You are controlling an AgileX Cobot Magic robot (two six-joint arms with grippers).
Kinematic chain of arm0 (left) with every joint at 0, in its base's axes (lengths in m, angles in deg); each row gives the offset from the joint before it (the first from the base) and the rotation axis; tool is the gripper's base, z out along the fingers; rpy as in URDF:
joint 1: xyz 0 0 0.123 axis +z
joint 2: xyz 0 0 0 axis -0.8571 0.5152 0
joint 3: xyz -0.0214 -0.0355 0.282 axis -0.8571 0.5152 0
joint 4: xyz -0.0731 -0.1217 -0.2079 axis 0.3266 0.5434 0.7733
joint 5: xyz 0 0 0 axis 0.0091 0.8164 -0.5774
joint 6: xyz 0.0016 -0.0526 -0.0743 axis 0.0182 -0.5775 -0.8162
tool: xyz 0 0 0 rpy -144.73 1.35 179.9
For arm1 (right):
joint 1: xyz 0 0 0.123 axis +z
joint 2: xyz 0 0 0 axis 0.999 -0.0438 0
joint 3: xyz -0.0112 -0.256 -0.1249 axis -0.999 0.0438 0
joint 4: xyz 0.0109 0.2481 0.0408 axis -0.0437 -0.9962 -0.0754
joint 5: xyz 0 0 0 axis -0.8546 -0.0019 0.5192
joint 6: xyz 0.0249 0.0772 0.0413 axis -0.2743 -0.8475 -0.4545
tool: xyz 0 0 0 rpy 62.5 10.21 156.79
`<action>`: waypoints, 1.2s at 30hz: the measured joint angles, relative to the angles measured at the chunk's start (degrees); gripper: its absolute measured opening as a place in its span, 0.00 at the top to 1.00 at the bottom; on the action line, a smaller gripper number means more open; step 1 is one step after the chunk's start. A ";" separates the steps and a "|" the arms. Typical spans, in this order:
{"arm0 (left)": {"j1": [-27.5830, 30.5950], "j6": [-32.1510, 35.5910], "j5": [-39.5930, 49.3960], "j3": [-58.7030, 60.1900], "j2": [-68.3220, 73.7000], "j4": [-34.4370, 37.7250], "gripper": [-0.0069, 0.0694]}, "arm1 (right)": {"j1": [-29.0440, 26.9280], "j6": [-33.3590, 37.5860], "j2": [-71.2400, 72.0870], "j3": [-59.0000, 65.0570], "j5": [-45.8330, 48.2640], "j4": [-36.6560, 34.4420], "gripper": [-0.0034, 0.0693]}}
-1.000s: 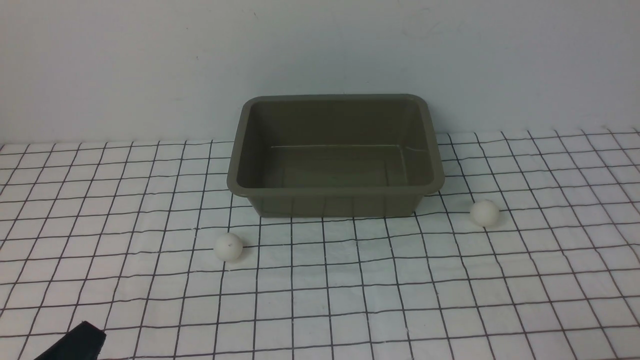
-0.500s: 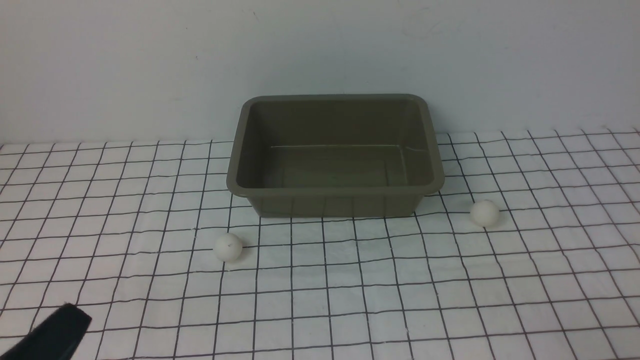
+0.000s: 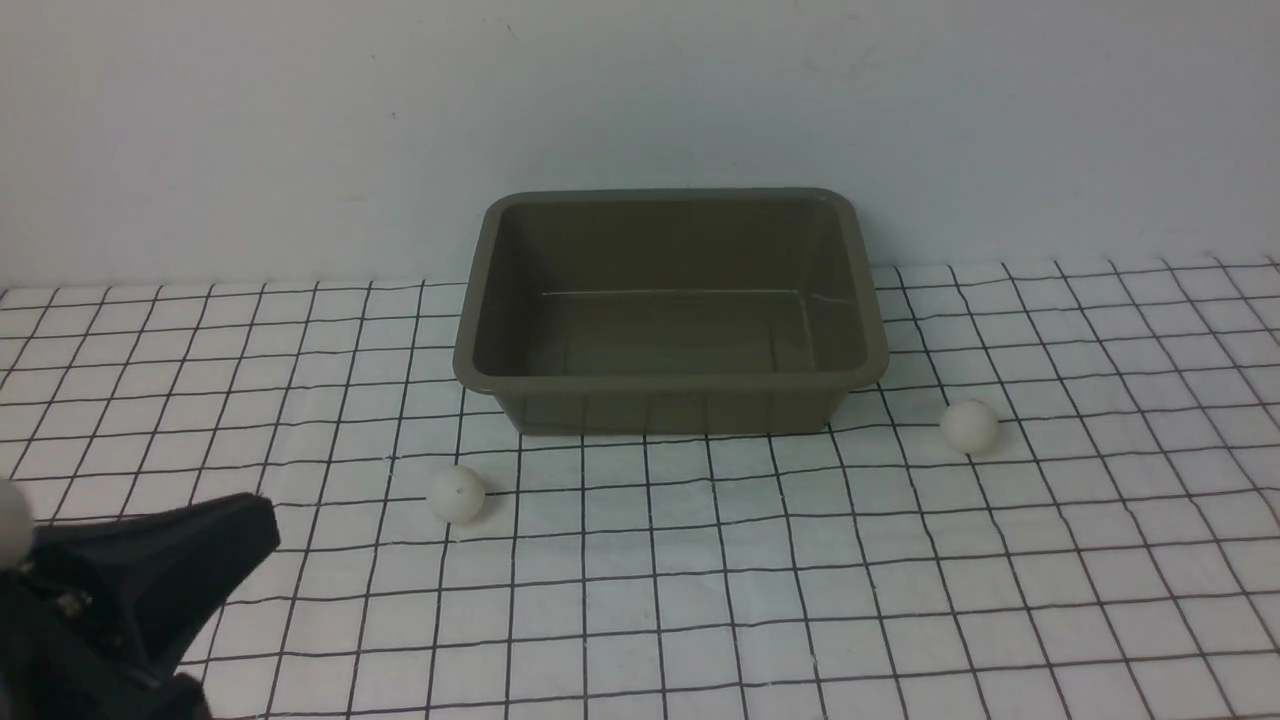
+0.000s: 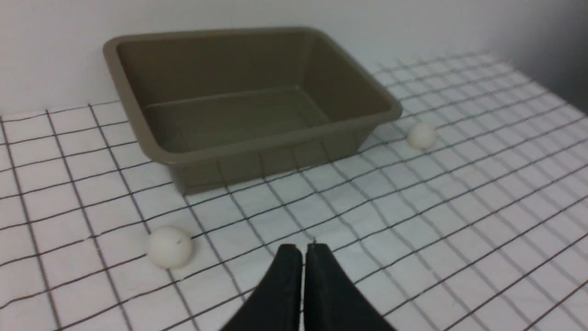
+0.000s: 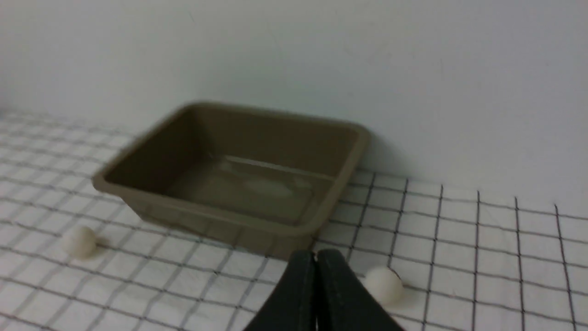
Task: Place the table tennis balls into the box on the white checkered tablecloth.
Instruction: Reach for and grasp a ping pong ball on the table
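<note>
The olive-green box stands open and empty at the back middle of the white checkered tablecloth. One table tennis ball lies in front of the box's left corner. The other ball lies off its right corner. My left gripper is shut and empty at the near left, short of the left ball, its tips pressed together. My right gripper is shut with nothing held, high up and well short of the right ball. It does not show in the front view.
A plain pale wall rises right behind the box. The cloth is slightly wrinkled around the box and runs out to both sides. A white rounded part of the left arm shows at the left edge.
My left gripper has risen and come forward into the front view at the near left. Both balls and the box have stayed put.
</note>
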 joint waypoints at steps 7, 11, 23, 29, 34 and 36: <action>-0.05 -14.41 6.18 -8.03 14.32 -26.90 0.91 | 0.27 -14.87 -22.89 -10.31 4.74 18.43 0.97; -0.05 -18.62 6.62 -8.90 20.15 -32.50 0.91 | 4.19 -19.41 -32.93 -16.06 5.99 24.29 0.97; -0.12 -19.58 4.03 -9.02 28.07 -33.14 0.91 | 9.28 -25.40 -55.75 -36.27 11.74 27.86 0.90; -0.12 -19.58 3.93 -9.02 28.12 -33.21 0.91 | 9.28 -25.44 -64.52 -44.73 14.13 29.02 0.61; -0.12 -19.58 3.93 -9.02 28.12 -33.21 0.91 | 9.28 -25.66 -69.61 -48.03 14.54 29.59 0.30; -0.12 -19.58 3.93 -9.02 28.12 -33.21 0.91 | 9.28 -25.83 -71.62 -48.26 14.43 29.59 0.22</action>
